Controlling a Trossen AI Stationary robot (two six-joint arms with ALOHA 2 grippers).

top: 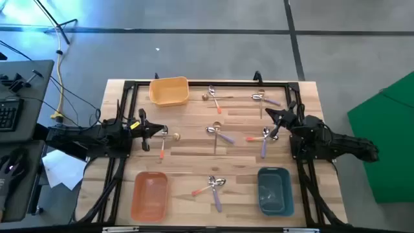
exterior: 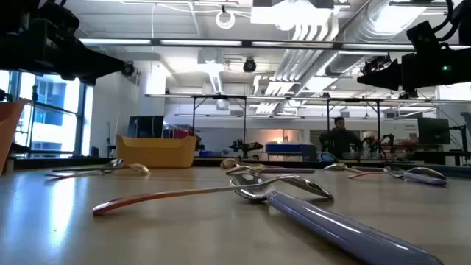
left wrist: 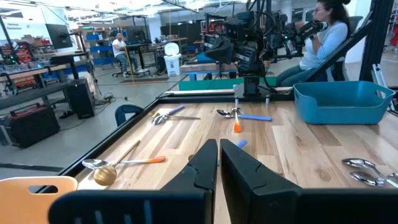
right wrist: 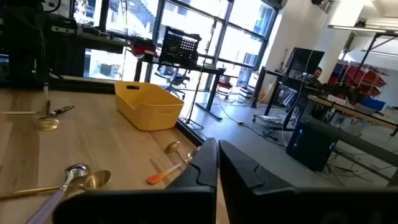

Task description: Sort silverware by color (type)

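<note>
Small spoons lie flat in loose groups on the wooden table: an orange-handled one and a gold one by my left gripper. Lavender and gold ones lie mid-table, and an orange and a lavender one lie below my right gripper. More lie near the far edge and the near edge. Both grippers hover above the table, shut and empty; the wrist views show the left and the right fingers together.
A yellow bin stands at the far left, an orange bin at the near left and a blue bin at the near right. A black frame runs round the table's edges. People sit in the room beyond.
</note>
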